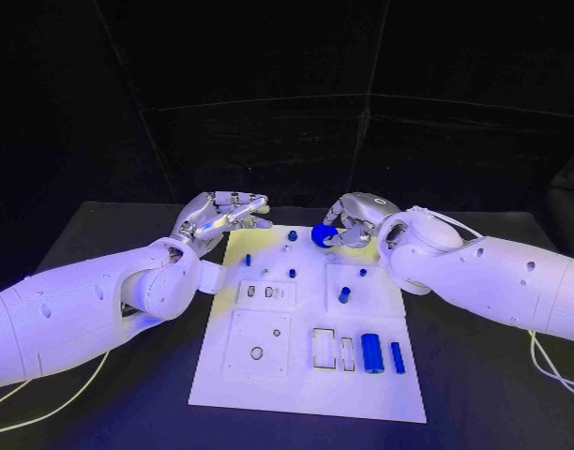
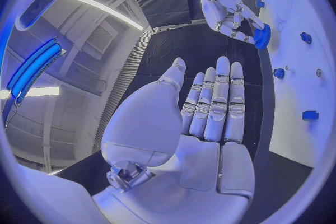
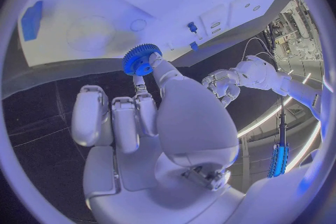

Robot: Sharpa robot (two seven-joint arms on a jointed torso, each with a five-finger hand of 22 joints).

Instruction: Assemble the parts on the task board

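Note:
The white task board (image 1: 267, 370) lies in the middle of the black table. My right hand (image 1: 348, 223) hovers over the board's far edge and pinches a blue gear (image 1: 324, 234) between thumb and finger; the gear (image 3: 142, 60) has fine teeth, and the gear (image 2: 262, 37) is held just off the board's far end. My left hand (image 1: 219, 217) hangs beside the board's far left corner with nothing in it; its fingers (image 2: 217, 101) are stretched out straight. Small blue pegs (image 1: 292, 273) stand on the board, and blue cylinders (image 1: 371, 353) lie near its front right.
Rectangular slots (image 1: 324, 348) and a round hole (image 1: 256, 353) sit in the board's near half. A white cable (image 1: 565, 380) trails on the table at the right. Black table surface (image 1: 490, 394) flanks the board on both sides.

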